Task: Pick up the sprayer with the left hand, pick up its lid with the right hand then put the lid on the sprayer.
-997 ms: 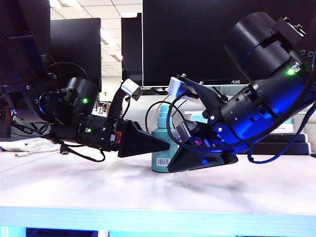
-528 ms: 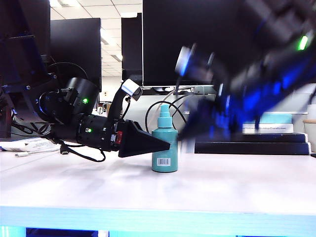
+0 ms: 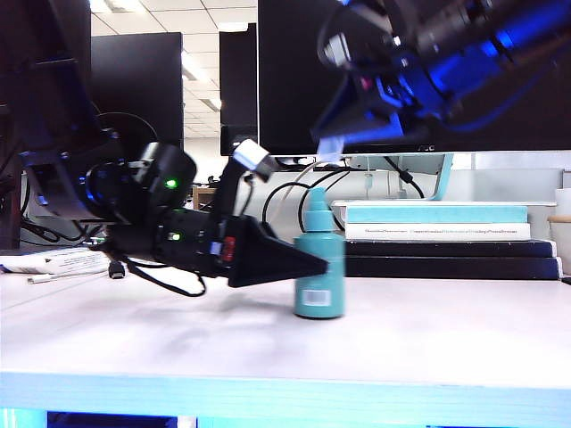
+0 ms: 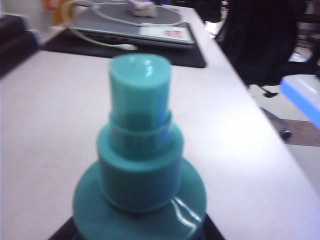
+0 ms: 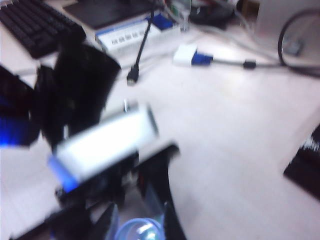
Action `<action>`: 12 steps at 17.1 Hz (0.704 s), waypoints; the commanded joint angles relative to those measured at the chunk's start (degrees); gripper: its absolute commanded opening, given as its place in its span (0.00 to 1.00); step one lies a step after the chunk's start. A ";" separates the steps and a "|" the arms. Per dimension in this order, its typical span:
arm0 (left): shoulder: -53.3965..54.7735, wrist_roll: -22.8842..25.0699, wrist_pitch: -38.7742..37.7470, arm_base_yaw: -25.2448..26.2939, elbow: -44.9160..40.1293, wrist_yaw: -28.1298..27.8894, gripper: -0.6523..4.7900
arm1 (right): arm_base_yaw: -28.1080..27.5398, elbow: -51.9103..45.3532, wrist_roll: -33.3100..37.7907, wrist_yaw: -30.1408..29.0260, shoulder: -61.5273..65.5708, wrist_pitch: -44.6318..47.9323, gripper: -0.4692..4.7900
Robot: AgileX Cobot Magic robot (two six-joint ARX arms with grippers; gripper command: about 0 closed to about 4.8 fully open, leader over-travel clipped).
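Sprayer (image 3: 319, 266) and left claw (image 3: 308, 265) have shifted together toward the right of the exterior view, the bottle blurred and still at bench (image 3: 268, 348) level, so the left claw, half spread, appears to be pinching its body. Meanwhile the right claw (image 3: 343, 125), low beside the bottle a second ago, has risen well above it. Its wrist view shows the lid (image 5: 139, 231), clear and rounded, between narrowed fingers. Both grasps look done; lowering the lid onto the bare nozzle remains.
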 commanded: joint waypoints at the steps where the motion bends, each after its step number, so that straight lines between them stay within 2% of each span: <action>1: 0.20 0.22 -1.84 -1.11 -0.09 -0.74 0.51 | -0.52 1.55 -2.60 0.20 -0.11 -3.23 0.17; 12: 0.55 0.46 -3.72 -2.95 -0.20 -0.70 0.51 | -1.53 1.60 -2.75 -0.15 1.09 -4.35 0.20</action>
